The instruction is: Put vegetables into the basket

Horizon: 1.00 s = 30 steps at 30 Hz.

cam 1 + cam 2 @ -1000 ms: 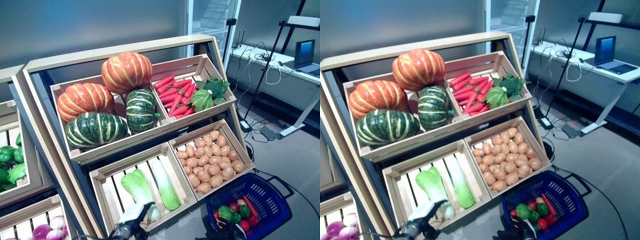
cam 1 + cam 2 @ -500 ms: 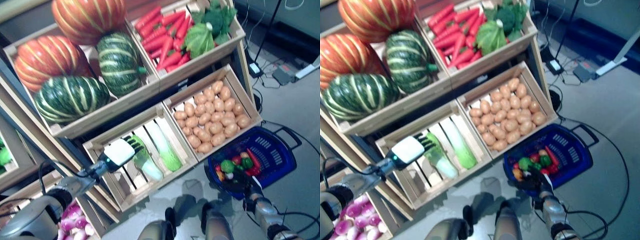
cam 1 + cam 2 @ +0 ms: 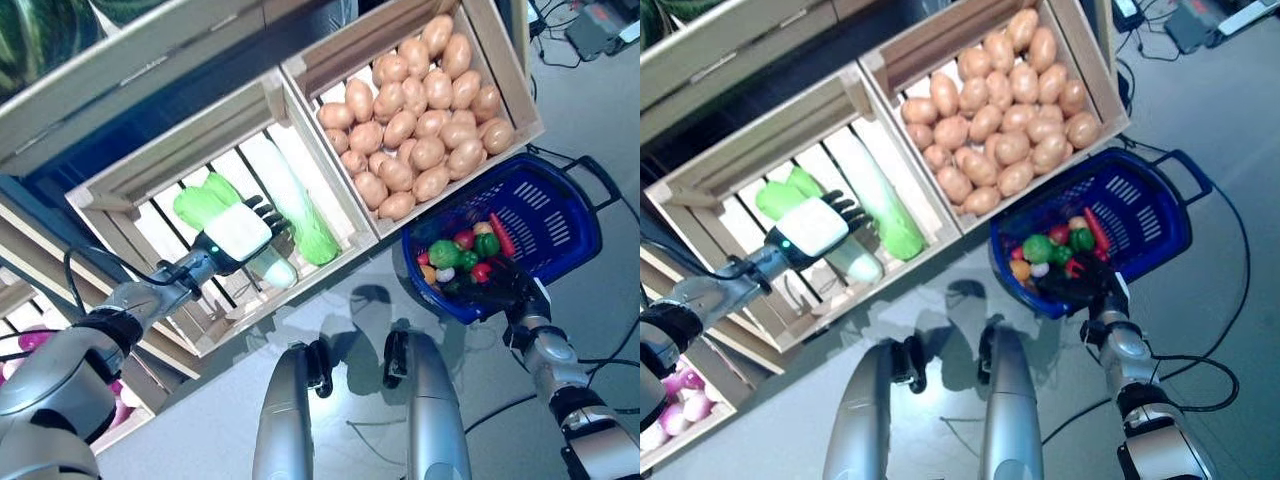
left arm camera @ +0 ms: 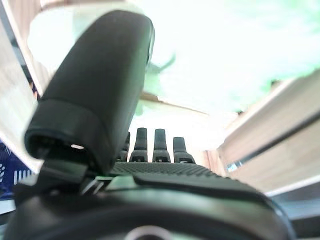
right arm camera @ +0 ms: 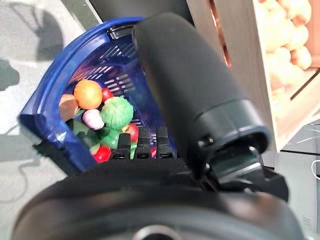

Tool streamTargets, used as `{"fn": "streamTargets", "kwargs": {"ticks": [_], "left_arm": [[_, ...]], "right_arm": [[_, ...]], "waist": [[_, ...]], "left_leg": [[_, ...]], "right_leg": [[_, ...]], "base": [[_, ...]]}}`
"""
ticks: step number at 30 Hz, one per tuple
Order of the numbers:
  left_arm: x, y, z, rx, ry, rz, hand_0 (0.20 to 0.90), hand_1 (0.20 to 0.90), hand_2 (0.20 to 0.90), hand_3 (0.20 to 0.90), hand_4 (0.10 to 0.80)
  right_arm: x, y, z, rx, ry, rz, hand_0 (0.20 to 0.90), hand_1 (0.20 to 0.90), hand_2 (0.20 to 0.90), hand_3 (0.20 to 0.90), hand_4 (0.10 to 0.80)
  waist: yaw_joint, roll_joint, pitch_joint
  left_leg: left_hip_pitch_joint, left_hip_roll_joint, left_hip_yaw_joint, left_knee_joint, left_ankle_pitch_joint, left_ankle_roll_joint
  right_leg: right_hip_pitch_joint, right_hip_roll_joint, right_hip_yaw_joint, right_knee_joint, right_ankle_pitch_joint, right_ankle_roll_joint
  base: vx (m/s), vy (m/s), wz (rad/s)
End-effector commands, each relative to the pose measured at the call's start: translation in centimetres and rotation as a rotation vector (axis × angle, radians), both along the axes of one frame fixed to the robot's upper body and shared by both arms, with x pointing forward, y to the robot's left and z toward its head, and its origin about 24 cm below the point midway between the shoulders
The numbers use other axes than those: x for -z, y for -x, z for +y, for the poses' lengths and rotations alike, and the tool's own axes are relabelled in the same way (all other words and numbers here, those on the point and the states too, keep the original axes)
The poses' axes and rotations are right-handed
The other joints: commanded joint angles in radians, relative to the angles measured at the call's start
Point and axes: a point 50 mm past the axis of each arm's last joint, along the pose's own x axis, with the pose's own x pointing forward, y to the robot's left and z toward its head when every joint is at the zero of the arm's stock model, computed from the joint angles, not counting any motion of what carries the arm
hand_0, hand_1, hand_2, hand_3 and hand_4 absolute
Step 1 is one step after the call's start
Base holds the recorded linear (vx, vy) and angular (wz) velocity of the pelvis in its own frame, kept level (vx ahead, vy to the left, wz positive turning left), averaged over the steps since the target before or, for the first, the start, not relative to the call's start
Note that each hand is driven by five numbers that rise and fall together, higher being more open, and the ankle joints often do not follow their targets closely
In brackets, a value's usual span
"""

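Observation:
A leafy green and white cabbage (image 3: 200, 205) lies in the lower left wooden crate (image 3: 150, 165), beside a long pale green one (image 3: 300, 210). My left hand (image 3: 238, 232), with its white cover, rests over the leafy cabbage, fingers (image 4: 160, 145) straight and open. The blue basket (image 3: 545, 215) stands on the floor at the right and holds several small vegetables (image 3: 465, 250), red, green and orange. My right hand (image 3: 500, 290) is at the basket's near rim (image 5: 47, 127), open, its fingers (image 5: 142, 142) reaching in over the vegetables.
A crate of potatoes (image 3: 420, 110) sits just above the basket. The basket's black handle (image 3: 600, 180) sticks out to the far right. A green striped pumpkin (image 3: 30, 30) shows at the top left, purple onions (image 3: 15, 340) at the lower left.
The camera has tilted down, so the upper crates have left the view. My left hand has come down into the lower left crate and onto the leafy cabbage. My right hand stays at the basket.

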Motion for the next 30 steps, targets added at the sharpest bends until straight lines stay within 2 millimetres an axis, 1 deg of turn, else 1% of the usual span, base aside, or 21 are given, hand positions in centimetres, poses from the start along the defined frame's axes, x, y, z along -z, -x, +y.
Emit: {"fn": "streamTargets", "kwargs": {"ticks": [1,3,6,7,10,12,14,16,19,22,26,27,28,30], "left_arm": [[-5.8,-0.7,2.6,-0.104,0.031,-0.205,0.900,0.900,0.900,0.900,0.800],[-6.4,-0.9,2.7,-0.120,0.031,-0.212,0.900,0.900,0.900,0.900,0.800],[-7.0,-1.3,3.3,-0.178,0.013,-0.186,0.900,0.900,0.900,0.900,0.800],[-7.0,-1.3,3.3,-0.178,0.013,-0.186,0.900,0.900,0.900,0.900,0.800],[-7.1,-1.5,4.3,-0.271,0.016,-0.144,0.900,0.900,0.900,0.900,0.800],[-6.9,-1.5,4.7,-0.312,0.013,-0.122,0.900,0.900,0.900,0.900,0.800],[-6.2,-1.3,5.4,-0.355,0.015,-0.072,0.900,0.900,0.900,0.900,0.800],[-5.8,-1.2,5.6,-0.370,0.021,-0.050,0.900,0.900,0.900,0.900,0.800],[-4.9,-0.9,6.2,-0.412,0.029,0.003,0.900,0.900,0.900,0.900,0.800],[-4.7,-0.9,6.6,-0.448,0.033,0.043,0.900,0.900,0.900,0.900,0.800],[-4.7,-1.0,6.7,-0.466,0.052,0.054,0.900,0.900,0.900,0.900,0.800],[-4.5,-0.9,6.7,-0.463,0.056,0.059,0.592,0.592,0.592,0.592,0.595],[-4.5,-0.9,6.7,-0.460,0.062,0.059,0.300,0.300,0.300,0.300,0.400],[-4.6,-0.9,6.6,-0.452,0.083,0.064,0.300,0.300,0.300,0.300,0.400]], "right_arm": [[-3.9,-0.6,-2.0,0.031,-0.014,-0.181,0.900,0.900,0.900,0.900,0.800],[-4.5,-0.8,-2.4,0.047,-0.016,-0.195,0.900,0.900,0.900,0.900,0.800],[-5.9,-1.1,-3.6,0.082,-0.036,-0.236,0.900,0.900,0.900,0.900,0.800],[-5.9,-1.1,-3.6,0.082,-0.037,-0.236,0.900,0.900,0.900,0.900,0.800],[-6.7,-1.1,-4.5,0.130,-0.062,-0.264,0.900,0.900,0.900,0.900,0.800],[-6.6,-1.0,-4.7,0.142,-0.074,-0.267,0.900,0.900,0.900,0.900,0.800],[-6.4,-0.9,-4.8,0.145,-0.085,-0.270,0.900,0.900,0.900,0.900,0.800],[-6.3,-0.9,-4.8,0.143,-0.084,-0.268,0.900,0.900,0.900,0.900,0.800],[-6.4,-0.7,-5.2,0.149,-0.079,-0.273,0.900,0.900,0.900,0.900,0.800],[-7.0,-0.8,-5.5,0.154,-0.099,-0.300,0.900,0.900,0.900,0.900,0.800],[-7.3,-1.0,-5.2,0.159,-0.126,-0.328,0.900,0.900,0.900,0.900,0.800],[-7.5,-1.1,-5.1,0.155,-0.133,-0.342,0.900,0.900,0.900,0.900,0.800],[-7.7,-1.2,-5.1,0.153,-0.135,-0.348,0.900,0.900,0.900,0.900,0.800],[-8.2,-1.4,-5.0,0.147,-0.138,-0.368,0.900,0.900,0.900,0.900,0.800]], "waist": [[0.011,0.006,-0.057],[0.014,0.006,-0.055],[0.016,0.006,-0.049],[0.016,0.006,-0.050],[0.021,0.003,-0.050],[0.022,0.002,-0.048],[0.023,0.000,-0.048],[0.023,0.000,-0.050],[0.023,-0.001,-0.051],[0.024,-0.003,-0.052],[0.029,-0.006,-0.054],[0.030,-0.007,-0.055],[0.030,-0.008,-0.057],[0.031,-0.008,-0.061]], "left_leg": [[0.028,0.016,-0.005,-0.011,-0.140,0.024],[-0.013,0.018,-0.013,0.031,-0.152,0.027],[-0.093,0.023,-0.028,0.114,-0.172,0.029],[-0.095,0.023,-0.029,0.116,-0.173,0.029],[-0.181,0.036,-0.040,0.218,-0.202,0.040],[-0.198,0.036,-0.044,0.236,-0.207,0.043],[-0.227,0.036,-0.051,0.266,-0.216,0.048],[-0.238,0.035,-0.054,0.280,-0.220,0.050],[-0.266,0.036,-0.061,0.309,-0.225,0.048],[-0.321,0.038,-0.070,0.352,-0.231,0.051],[-0.340,0.037,-0.074,0.364,-0.232,0.056],[-0.342,0.036,-0.074,0.363,-0.232,0.056],[-0.342,0.036,-0.073,0.359,-0.230,0.055],[-0.339,0.038,-0.070,0.352,-0.227,0.054]], "right_leg": [[0.041,-0.034,0.038,-0.020,-0.050,0.003],[0.003,-0.035,0.043,0.018,-0.060,0.001],[-0.070,-0.034,0.047,0.087,-0.081,-0.002],[-0.072,-0.034,0.047,0.088,-0.081,-0.002],[-0.151,-0.034,0.049,0.172,-0.108,-0.005],[-0.166,-0.033,0.048,0.186,-0.112,-0.005],[-0.191,-0.032,0.047,0.212,-0.122,-0.007],[-0.201,-0.032,0.048,0.225,-0.126,-0.007],[-0.225,-0.031,0.050,0.254,-0.134,-0.009],[-0.274,-0.032,0.052,0.294,-0.143,-0.010],[-0.292,-0.036,0.048,0.301,-0.143,-0.010],[-0.294,-0.038,0.046,0.299,-0.142,-0.009],[-0.294,-0.038,0.045,0.296,-0.140,-0.009],[-0.291,-0.039,0.043,0.288,-0.136,-0.008]], "base": [[0.000,0.000,0.00],[-0.034,0.018,0.06],[-0.044,0.014,0.05],[-0.025,0.009,0.05],[-0.008,-0.002,-0.03],[-0.007,-0.009,-0.05],[-0.001,-0.008,-0.02],[0.000,0.000,0.00],[0.040,-0.002,0.02],[0.000,0.000,0.00],[-0.007,-0.018,0.01],[-0.002,-0.017,-0.05],[-0.002,-0.021,-0.04],[0.000,0.000,0.00]]}}
